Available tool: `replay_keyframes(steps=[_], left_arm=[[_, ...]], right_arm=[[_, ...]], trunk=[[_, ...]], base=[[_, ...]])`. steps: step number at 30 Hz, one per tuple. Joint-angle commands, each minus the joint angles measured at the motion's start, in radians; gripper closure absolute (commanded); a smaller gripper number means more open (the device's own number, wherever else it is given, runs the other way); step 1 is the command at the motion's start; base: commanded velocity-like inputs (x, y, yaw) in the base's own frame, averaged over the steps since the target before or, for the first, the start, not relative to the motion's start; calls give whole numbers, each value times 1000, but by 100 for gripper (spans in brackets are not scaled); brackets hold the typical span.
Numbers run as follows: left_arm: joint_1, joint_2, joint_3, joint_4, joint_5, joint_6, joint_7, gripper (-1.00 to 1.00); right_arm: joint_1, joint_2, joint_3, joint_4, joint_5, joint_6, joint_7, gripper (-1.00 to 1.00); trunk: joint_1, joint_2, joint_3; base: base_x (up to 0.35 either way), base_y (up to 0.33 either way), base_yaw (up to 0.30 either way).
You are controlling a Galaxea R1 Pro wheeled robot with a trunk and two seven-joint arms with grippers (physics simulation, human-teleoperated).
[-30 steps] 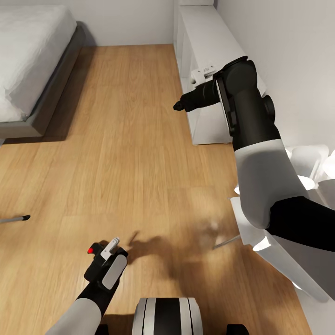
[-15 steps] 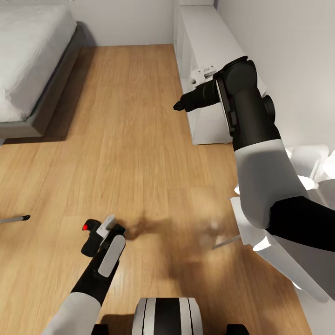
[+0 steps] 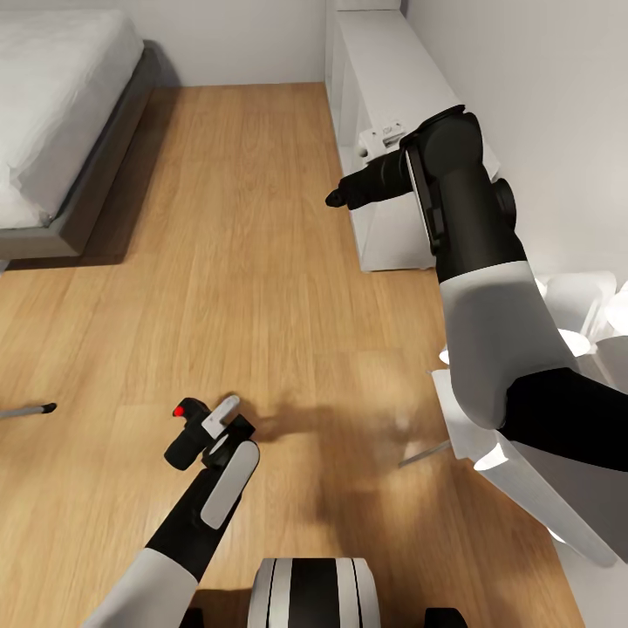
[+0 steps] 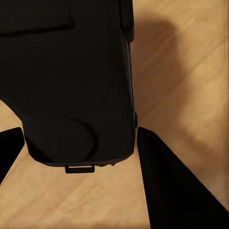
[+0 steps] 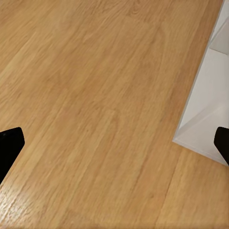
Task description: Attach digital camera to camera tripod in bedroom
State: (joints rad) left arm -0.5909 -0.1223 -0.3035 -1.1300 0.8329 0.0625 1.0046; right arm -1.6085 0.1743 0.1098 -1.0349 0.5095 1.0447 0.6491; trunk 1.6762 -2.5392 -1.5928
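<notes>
Left hand (image 3: pixel 194 433) is pinching the digital camera (image 3: pixel 186 432), so pickup's done. Right hand (image 3: pixel 332 200) hangs spread and empty. One tripod foot (image 3: pixel 45 407) showing; mounting's left.

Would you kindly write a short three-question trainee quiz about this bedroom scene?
1. True or false: the left gripper holds the digital camera.
2. Multiple choice: the right gripper hangs beside which thing? A) the bed B) the white shelf C) a chair
3. Fill in: the camera's button is coloured ____.

Key: 1 true; 2 B; 3 red.
</notes>
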Motion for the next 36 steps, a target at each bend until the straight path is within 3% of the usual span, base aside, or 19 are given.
replay_keyframes(steps=[1, 27, 34, 35, 36], left_arm=[[-1, 0, -1, -2, -1, 11, 6, 100], [0, 12, -4, -13, 1, 32, 5, 100], [-1, 61, -33, -33, 0, 186, -43, 100], [0, 86, -44, -49, 1, 254, -82, 100], [0, 169, -57, -82, 8, 415, -237, 100]], right_arm=[[-1, 0, 0, -1, 10, 2, 9, -100], [-1, 0, -2, -2, 10, 2, 7, -100], [-1, 0, -2, -2, 10, 2, 7, -100], [-1, 0, -2, -2, 10, 2, 7, -100], [0, 0, -2, -2, 10, 2, 7, -100]], trunk=[[0, 0, -1], [0, 0, -1], [0, 0, -1], [0, 0, -1], [0, 0, -1]], base=[[0, 0, 0], [0, 0, 0], [0, 0, 0], [0, 0, 0], [0, 0, 0]])
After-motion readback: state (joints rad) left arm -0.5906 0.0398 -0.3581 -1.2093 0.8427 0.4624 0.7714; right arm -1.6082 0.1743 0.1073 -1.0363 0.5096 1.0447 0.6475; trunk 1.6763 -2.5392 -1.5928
